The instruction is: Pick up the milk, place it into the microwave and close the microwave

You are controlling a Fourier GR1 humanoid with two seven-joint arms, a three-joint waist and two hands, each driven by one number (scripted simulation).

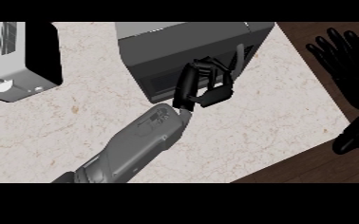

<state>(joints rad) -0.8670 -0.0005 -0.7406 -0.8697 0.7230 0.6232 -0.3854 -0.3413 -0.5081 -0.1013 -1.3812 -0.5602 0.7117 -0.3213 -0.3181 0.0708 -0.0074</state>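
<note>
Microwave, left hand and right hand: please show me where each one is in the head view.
microwave (184,40), head view, on its grey top face.
left hand (198,83), head view, on the hand's middle.
right hand (329,52), head view, on a raised finger.

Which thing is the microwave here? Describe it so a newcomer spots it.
On the pale stone counter, look at its far middle: the microwave is the box right in front of the left hand. Unlike the pale silver appliance at the far left, it is dark grey.

Single head view, steeply downward, close over counter (270,123) and microwave (182,42)
</note>
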